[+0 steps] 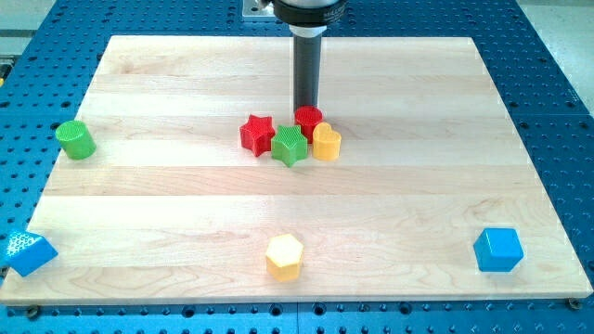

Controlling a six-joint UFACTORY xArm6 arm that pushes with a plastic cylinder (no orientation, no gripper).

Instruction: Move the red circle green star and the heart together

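Note:
The red circle (309, 120), the green star (290, 145) and the yellow heart (326, 142) sit bunched together near the board's middle, touching or nearly touching. A red star (257, 134) lies against the green star's left side. My tip (306, 109) stands just behind the red circle, at its top edge, and appears to touch it. The rod rises straight up to the view's top.
A green cylinder (75, 139) stands near the left edge. A blue triangular block (29, 252) lies at the bottom left corner. A yellow hexagon (284, 256) sits at the bottom middle. A blue cube (498, 249) sits at the bottom right.

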